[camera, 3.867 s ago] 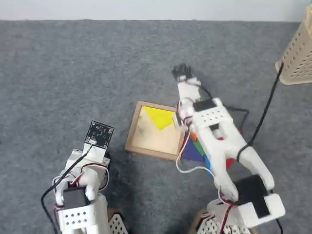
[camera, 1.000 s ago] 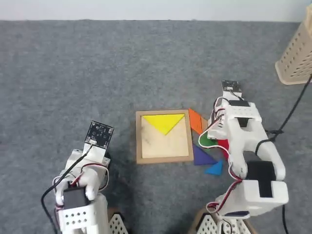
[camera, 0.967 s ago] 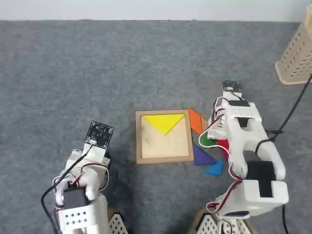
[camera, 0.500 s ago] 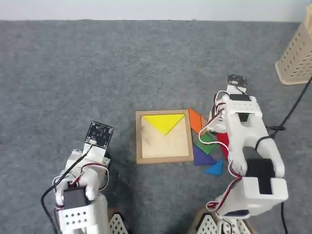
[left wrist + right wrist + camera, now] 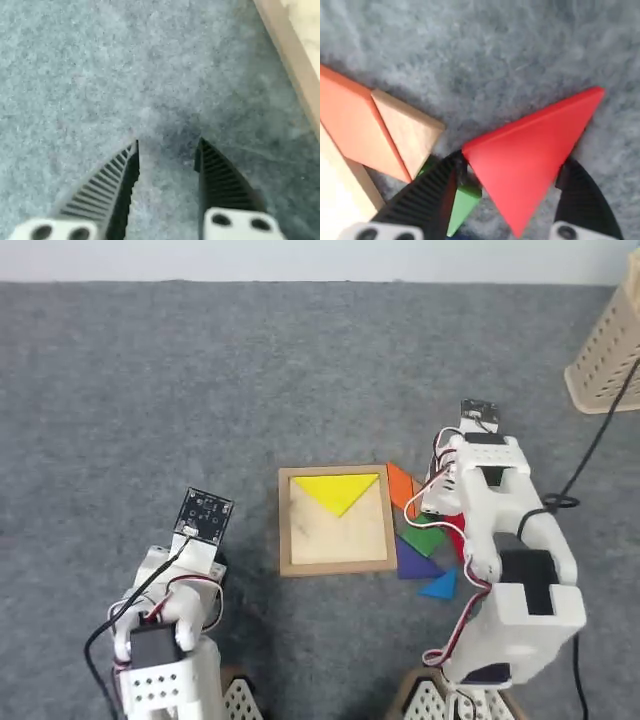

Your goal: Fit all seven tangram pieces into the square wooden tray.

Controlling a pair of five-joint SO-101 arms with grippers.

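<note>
The red triangle lies flat on the carpet just right of the square wooden tray, among other loose pieces, and the right gripper stands over it with jaws spread, one finger at each side, not yet closed. I judge the piece light, stiff and thin with smooth faces, so it should be pinched by its side edges near the middle, low to the carpet, or it may slip out. The left gripper hangs over bare carpet at the near left of the tray, jaws also apart, holding nothing.
</note>
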